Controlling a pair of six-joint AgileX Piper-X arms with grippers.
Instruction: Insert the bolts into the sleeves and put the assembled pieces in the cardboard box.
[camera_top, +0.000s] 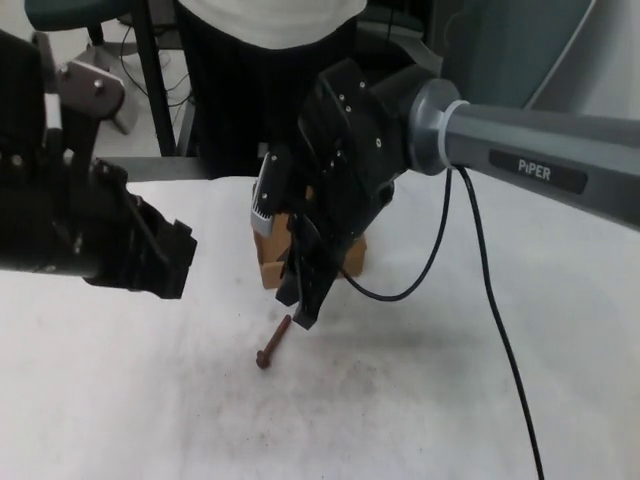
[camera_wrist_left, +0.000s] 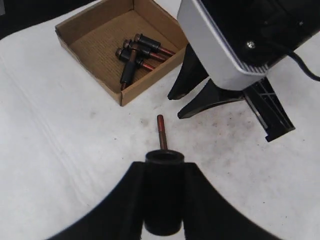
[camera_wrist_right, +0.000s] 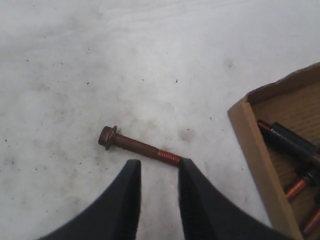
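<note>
Stood at pickup, right jaws apart over the bolt (camera_wrist_right: 137, 147) lying on the table (camera_wrist_right: 75, 60) near the cardboard box (camera_wrist_left: 95, 47), left jaws clamped on a sleeve (camera_wrist_left: 164, 192); probably needed lowering, closing, then aligning shank with bore

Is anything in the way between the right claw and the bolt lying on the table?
No, nothing visible. The right gripper hangs open just over the threaded end of the bolt, with only bare table between them.
</note>
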